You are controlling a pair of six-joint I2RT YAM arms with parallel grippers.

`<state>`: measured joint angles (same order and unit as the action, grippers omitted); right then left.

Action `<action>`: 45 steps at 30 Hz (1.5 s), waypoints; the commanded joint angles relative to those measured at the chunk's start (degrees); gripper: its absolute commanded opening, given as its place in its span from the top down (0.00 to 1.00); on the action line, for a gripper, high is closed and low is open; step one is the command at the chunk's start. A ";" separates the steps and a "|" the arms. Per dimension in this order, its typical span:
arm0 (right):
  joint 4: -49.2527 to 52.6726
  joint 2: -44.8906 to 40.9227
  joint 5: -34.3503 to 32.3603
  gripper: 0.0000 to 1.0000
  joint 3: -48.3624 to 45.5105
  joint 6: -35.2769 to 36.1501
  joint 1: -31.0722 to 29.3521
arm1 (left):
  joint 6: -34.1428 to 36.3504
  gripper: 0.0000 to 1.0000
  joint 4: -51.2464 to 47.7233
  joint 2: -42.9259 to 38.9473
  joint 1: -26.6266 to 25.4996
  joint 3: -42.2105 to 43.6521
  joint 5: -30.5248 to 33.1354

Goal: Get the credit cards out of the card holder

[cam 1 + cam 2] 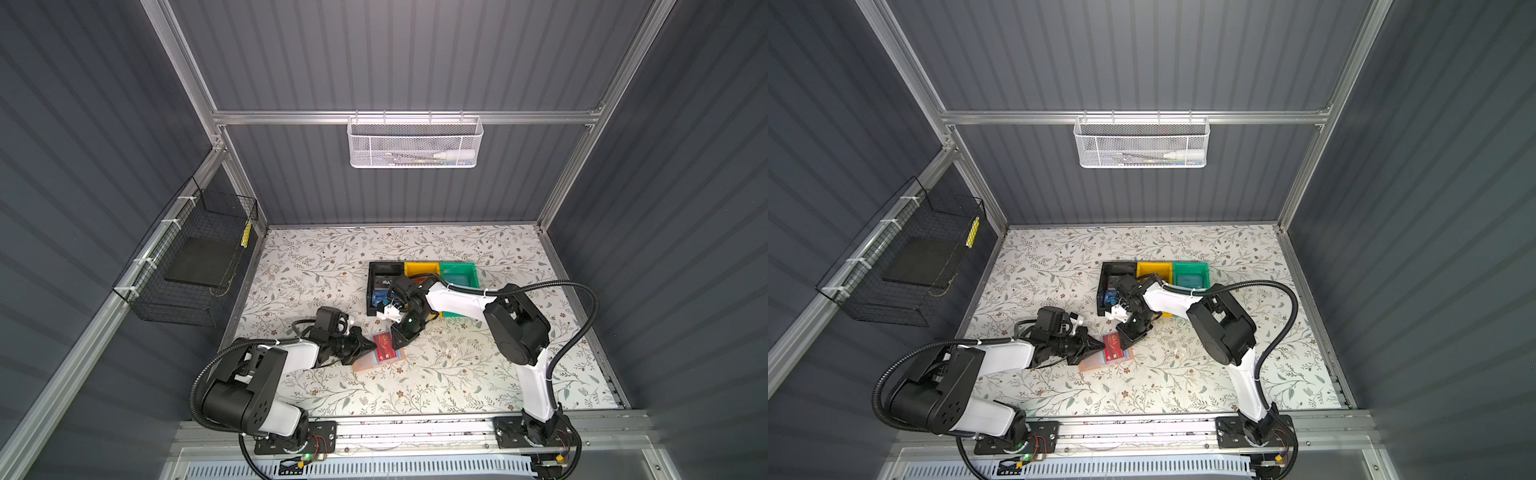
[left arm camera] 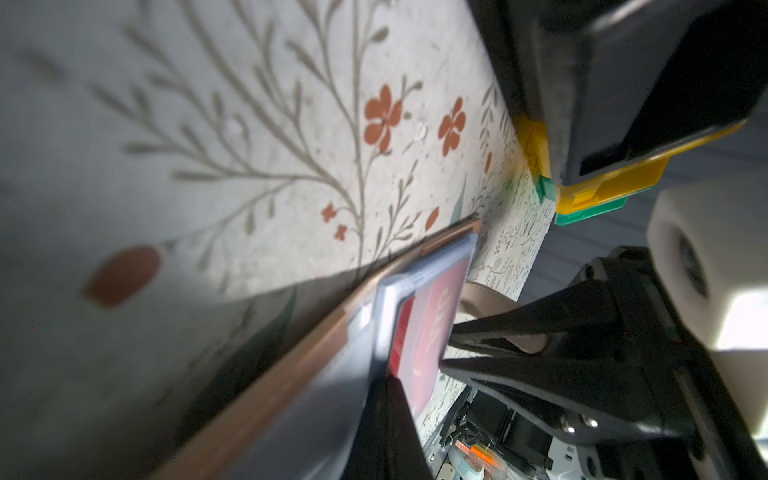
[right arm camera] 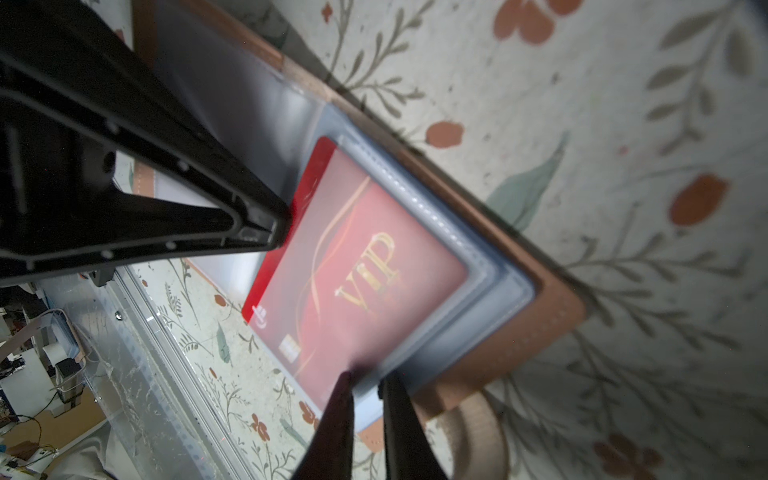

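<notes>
Red plastic shows where the red card (image 3: 365,266) pokes out of its clear sleeve (image 3: 490,282). The holder (image 1: 365,365) lies open on the worktop (image 1: 457,374), near the middle, between the arms. The left fingers (image 3: 232,224) are fully closed, seemingly on the card's bare left edge. The right fingers (image 3: 340,415) are nearly closed, pinching the sleeve on its right side. The hold on so thin an edge looks slight: a pull could slip off, or drag the holder leftward if the right pinch gives.
</notes>
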<state>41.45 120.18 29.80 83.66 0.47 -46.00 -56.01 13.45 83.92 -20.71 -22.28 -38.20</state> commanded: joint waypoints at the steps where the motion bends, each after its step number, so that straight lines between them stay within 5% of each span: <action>1: 1.26 3.22 -1.05 0.82 -0.67 0.93 -0.50 | -0.07 0.98 -0.29 0.14 -0.74 0.04 0.02; 7: 1.03 2.97 -1.06 0.82 -0.78 0.85 -0.52 | -0.06 0.99 -0.31 -0.50 -0.72 0.44 -0.09; 9: 1.08 3.01 -1.06 0.82 -0.78 0.80 -0.50 | -0.10 0.88 -0.53 -0.75 -0.74 0.53 0.18; 12: 1.11 3.04 -0.91 0.82 -0.70 0.76 -0.50 | -0.24 0.86 -0.45 -1.12 -0.74 0.59 0.31; 45: 1.66 3.92 0.08 0.81 0.37 0.50 -0.67 | -0.90 0.96 2.66 0.28 -0.74 1.45 -0.24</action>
<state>42.28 120.81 30.55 84.44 0.45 -45.84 -56.66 15.84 83.48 -20.97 -21.34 -38.02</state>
